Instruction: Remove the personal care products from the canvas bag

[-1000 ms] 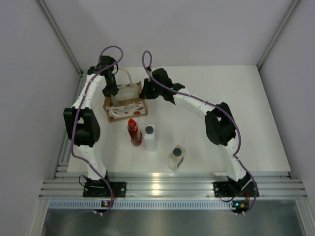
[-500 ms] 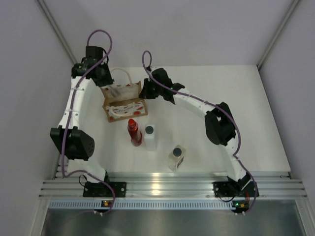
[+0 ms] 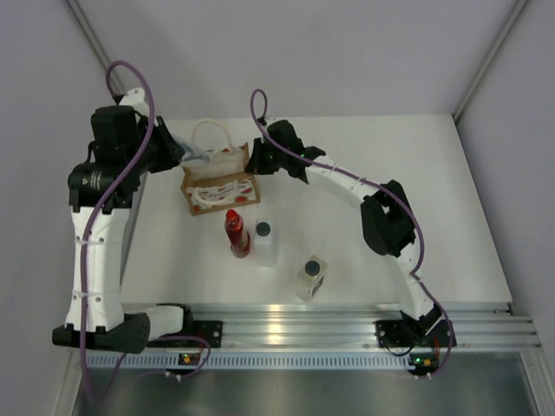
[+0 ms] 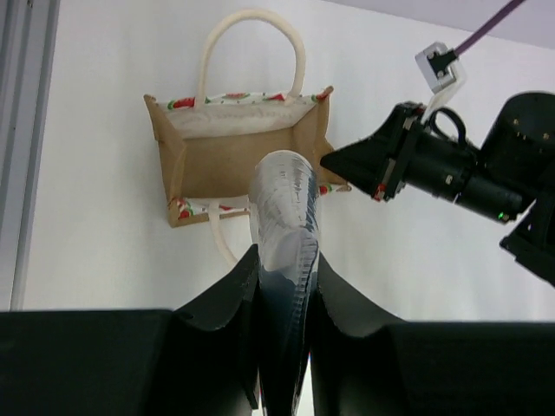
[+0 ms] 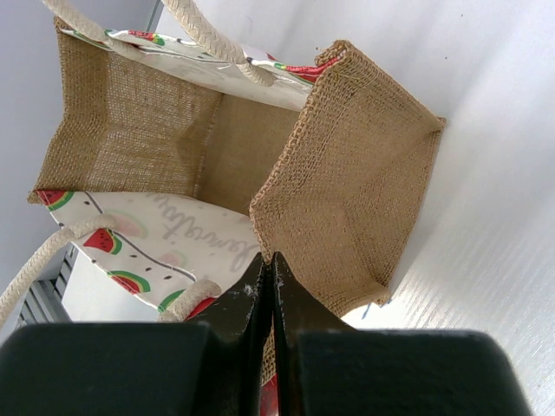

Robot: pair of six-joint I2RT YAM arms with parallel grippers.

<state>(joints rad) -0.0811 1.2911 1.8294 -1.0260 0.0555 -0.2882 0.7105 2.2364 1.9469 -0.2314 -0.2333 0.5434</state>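
The pale translucent tube (image 4: 284, 208) is clamped between the jaws of the left gripper (image 4: 286, 258) and is held in the air above the left edge of the canvas bag (image 3: 224, 192). The bag is stood upright on the table (image 3: 416, 191) with its mouth open. Its right side wall is pinched at the rim by the right gripper (image 5: 270, 264), whose jaws are pressed flat together on the burlap. In front of the bag, the red bottle (image 3: 235, 232) and a white bottle (image 3: 264, 243) are stood side by side. The second white bottle (image 3: 312, 277) is set farther from the bag, to the front right.
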